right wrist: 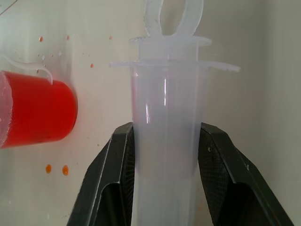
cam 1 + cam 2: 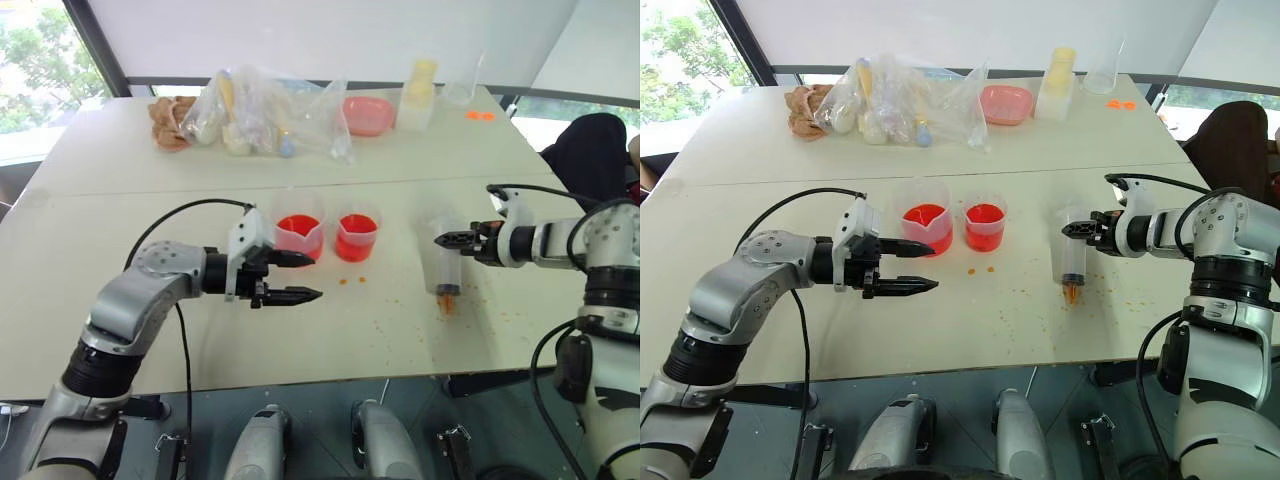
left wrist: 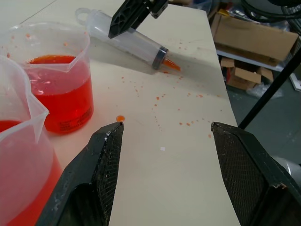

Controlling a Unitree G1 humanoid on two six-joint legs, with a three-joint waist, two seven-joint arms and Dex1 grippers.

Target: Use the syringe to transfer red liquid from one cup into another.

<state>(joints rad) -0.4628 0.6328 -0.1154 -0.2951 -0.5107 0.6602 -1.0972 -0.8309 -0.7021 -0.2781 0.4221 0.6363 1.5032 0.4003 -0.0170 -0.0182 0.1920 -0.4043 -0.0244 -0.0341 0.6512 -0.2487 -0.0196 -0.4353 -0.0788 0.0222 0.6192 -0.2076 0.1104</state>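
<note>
The left end effector (image 2: pixel 296 277) hangs open and empty near the spouted beaker (image 2: pixel 298 232). The right end effector (image 2: pixel 447 239) is clamped on the syringe (image 2: pixel 444 268), which lies on the desk (image 2: pixel 380 330). Both the beaker and the narrower cup (image 2: pixel 357 236) hold red liquid (image 2: pixel 297 235), so the transfer looks largely done.

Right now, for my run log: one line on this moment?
right tool: shut on syringe | left tool: open, empty | beaker, cup: red liquid

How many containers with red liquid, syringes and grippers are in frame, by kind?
Containers with red liquid: 2, the spouted beaker and the narrower cup
Syringes: 1, the syringe, lying on the table
Grippers: 2, the left gripper and the right gripper
Total: 5
</note>
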